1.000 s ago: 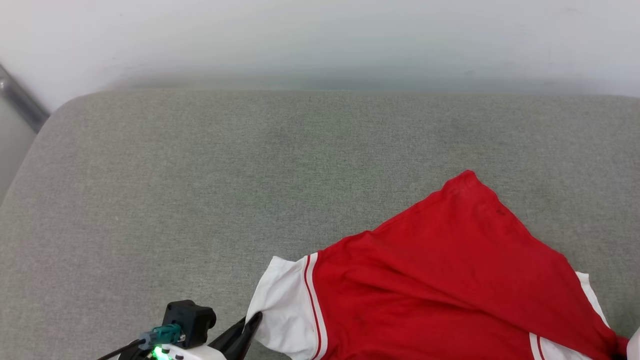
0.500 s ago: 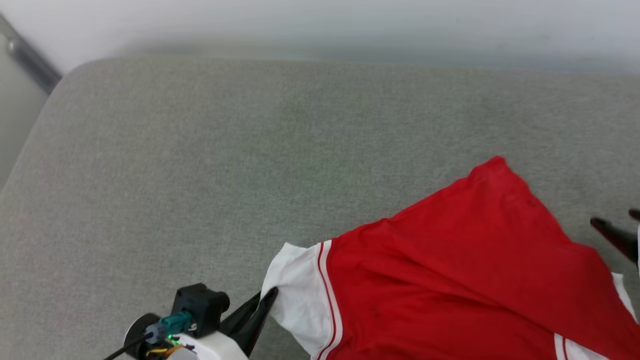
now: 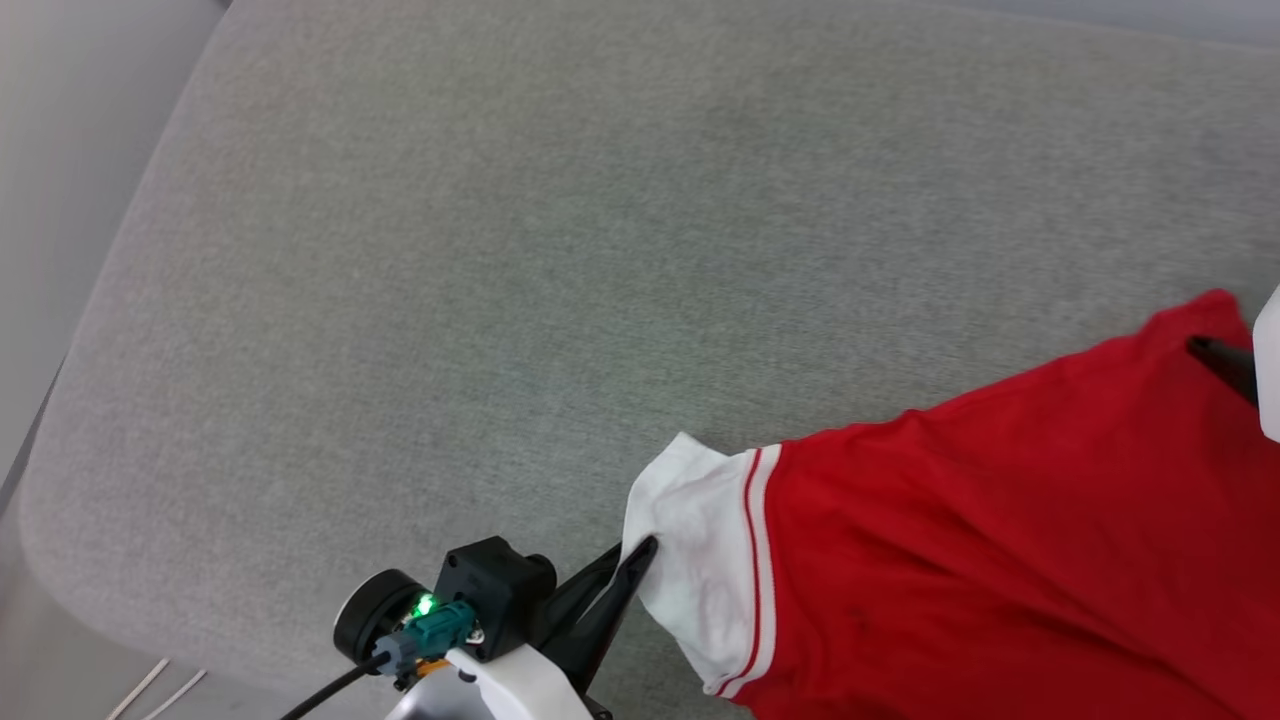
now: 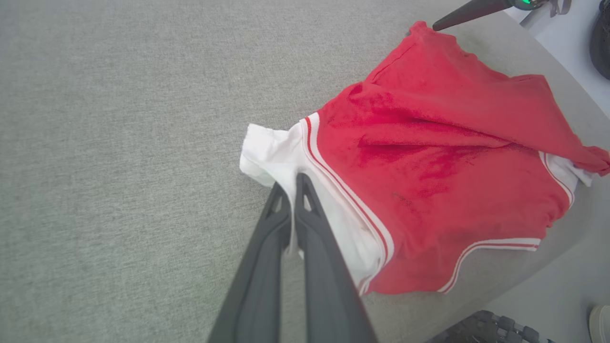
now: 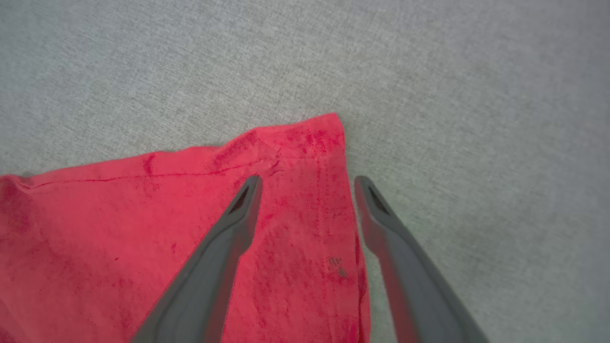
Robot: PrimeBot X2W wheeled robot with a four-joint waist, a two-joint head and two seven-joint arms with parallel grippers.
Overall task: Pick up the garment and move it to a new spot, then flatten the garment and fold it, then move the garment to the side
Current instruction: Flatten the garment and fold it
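The garment (image 3: pixel 980 560) lies crumpled on the grey cushion at the lower right of the head view, plain red side up, with one white sleeve (image 3: pixel 690 550) pointing left; no lettering shows. My left gripper (image 3: pixel 640 555) is shut on that sleeve's edge, and the left wrist view shows white cloth (image 4: pixel 286 157) pinched between its fingers (image 4: pixel 307 209). My right gripper (image 5: pixel 307 183) is open above a red corner of the garment (image 5: pixel 305 143), one finger over the cloth and the other over bare cushion. One of its fingertips (image 3: pixel 1215 355) shows at the head view's right edge.
A wide grey fabric cushion (image 3: pixel 500 250) carries everything, with free room to the left and far side. Its rounded edge drops off at the left and near-left (image 3: pixel 60 540). A dark rounded object shows at the left wrist view's far corner, beyond the cushion.
The head camera has tilted down and turned left, shifting the whole picture. My right gripper has come in over the garment's far red corner. My left gripper still holds the sleeve.
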